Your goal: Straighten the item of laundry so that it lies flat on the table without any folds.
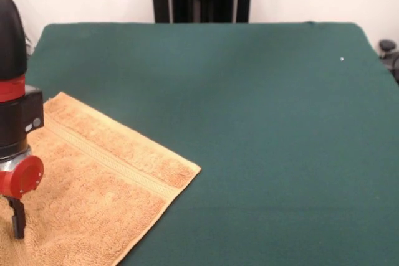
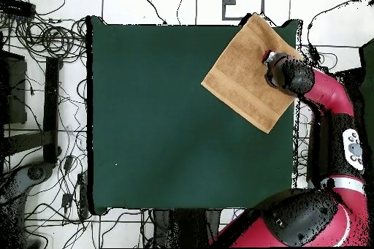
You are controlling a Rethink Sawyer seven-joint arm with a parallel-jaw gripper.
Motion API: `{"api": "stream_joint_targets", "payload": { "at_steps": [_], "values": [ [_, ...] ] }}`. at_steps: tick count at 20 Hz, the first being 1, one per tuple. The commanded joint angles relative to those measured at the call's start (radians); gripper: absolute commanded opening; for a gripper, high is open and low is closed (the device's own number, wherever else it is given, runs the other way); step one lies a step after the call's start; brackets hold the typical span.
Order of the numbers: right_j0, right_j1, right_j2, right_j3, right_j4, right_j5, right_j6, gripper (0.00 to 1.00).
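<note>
Towel lay spread near the surface's near-left corner in the front view, turned askew, its edge apparently at the rim. Pincer stood low over it; spread or pressed together, cannot tell. Risk: a dragging pull could slide cloth off the rim or bunch new folds.

No text, label, brand, number or sign can be read in either view: the towel shows only its woven ribbed band, the green table is unmarked, and the red and black arm carries no legible lettering; small marks on the arm's grey panel are too small to make out
</note>
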Motion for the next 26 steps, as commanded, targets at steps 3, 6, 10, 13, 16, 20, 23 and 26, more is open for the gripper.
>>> {"api": "stream_joint_targets", "payload": {
  "at_steps": [3,6,10,13,16,20,23,26],
  "values": [
    [0.052,0.092,0.011,0.249,-0.149,0.038,-0.28,1.0],
    [0.045,0.091,0.021,0.253,-0.167,0.021,-0.282,1.0],
    [0.044,0.091,0.026,0.253,-0.18,0.013,-0.27,1.0],
    [0.048,0.082,0.023,0.26,-0.207,-0.025,-0.263,1.0],
    [0.076,0.046,-0.009,0.278,-0.281,-0.131,-0.229,1.0],
    [0.087,0.017,-0.024,0.301,-0.359,-0.249,-0.192,1.0],
    [0.086,0.006,-0.025,0.317,-0.427,-0.355,-0.159,1.0],
    [0.086,0.0,-0.024,0.323,-0.476,-0.405,-0.129,1.0]
  ]
}}
